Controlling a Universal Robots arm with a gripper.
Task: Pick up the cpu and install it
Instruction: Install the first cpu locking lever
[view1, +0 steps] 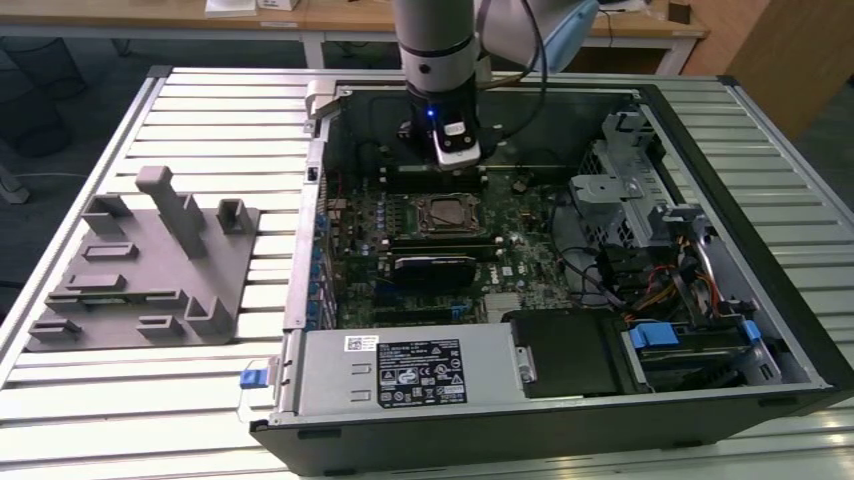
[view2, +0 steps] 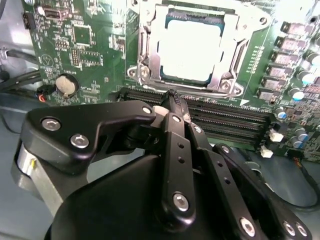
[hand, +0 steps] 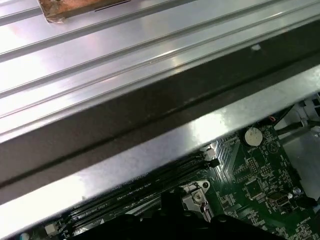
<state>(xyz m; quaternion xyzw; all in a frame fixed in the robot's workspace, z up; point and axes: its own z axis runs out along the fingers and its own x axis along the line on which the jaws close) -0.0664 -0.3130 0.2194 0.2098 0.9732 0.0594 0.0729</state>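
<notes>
An open computer case (view1: 694, 330) is seen lying on a slatted aluminium worktop (view1: 214, 110) in the exterior view, with a grey fixture (view1: 140, 270) placed on the worktop toward the exterior view's left, well apart from the case. The arm is lowered into the case from above, and the hand (view1: 454, 160) is positioned over the motherboard (view1: 534, 255), just beyond the socket (view1: 447, 213) on the side away from the camera.

In the second wrist view, the cpu (view2: 190, 50) is seen seated flat inside the socket frame (view2: 145, 55), its pale metal top facing up. The hand (view2: 172, 97) is clenched, its black fingers (view2: 175, 145) brought together to a point with nothing held between them. The fingertips are placed above the memory slots (view2: 225, 117), just beside the near edge of the socket frame and apart from the cpu. A round coin battery (view2: 65, 85) is visible on the green board, to one side of the socket.

In the first wrist view, the case's metal wall (hand: 165, 145) and the slatted worktop (hand: 125, 50) beyond it are shown, with the coin battery (hand: 254, 135) and a strip of the motherboard (hand: 250, 185) below them.
</notes>
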